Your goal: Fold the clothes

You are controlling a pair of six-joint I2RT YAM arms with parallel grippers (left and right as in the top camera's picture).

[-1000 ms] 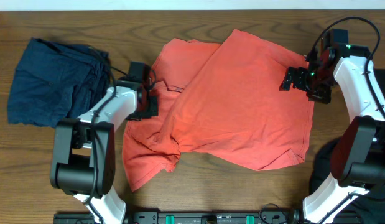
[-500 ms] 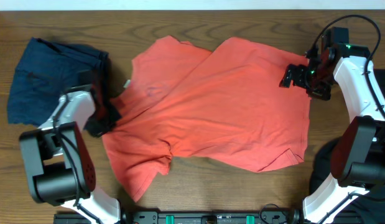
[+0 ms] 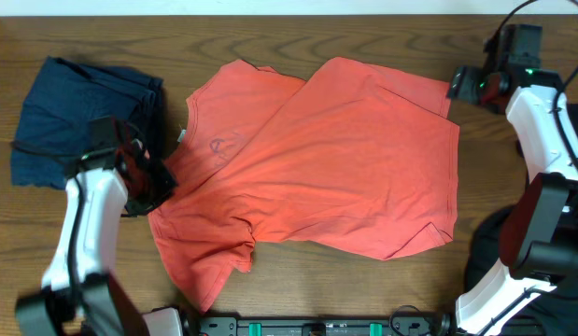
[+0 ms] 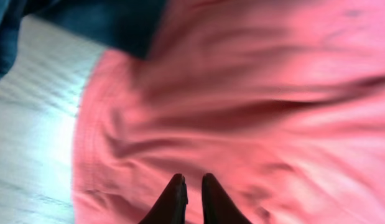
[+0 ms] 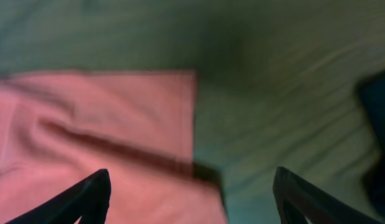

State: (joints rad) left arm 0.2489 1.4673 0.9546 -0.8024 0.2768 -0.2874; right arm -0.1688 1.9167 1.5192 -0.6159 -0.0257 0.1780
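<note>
The table (image 3: pixel 363 37) shows bare wood along its far edge, in the near left corner and in a strip to the right of the shirt. The shirt (image 3: pixel 345 177) lies spread across the middle. Its right part is folded diagonally over the left, and the cloth is bunched at the near left, where a sleeve comes close to the table's front edge. The navy garment (image 3: pixel 64 112) sits crumpled at the far left, just beside the shirt's shoulder.

My right tool (image 5: pixel 191 183) is above the shirt's far right corner. Its fingers are spread wide with nothing between them, and there is cloth under one side and wood under the other. My left tool (image 4: pixel 192 182) is at the shirt's left edge, close to the navy pile. Its fingers are almost together with only a slit between them. No cloth is pinched there. A small dark logo (image 3: pixel 221 145) faces up near the collar.
</note>
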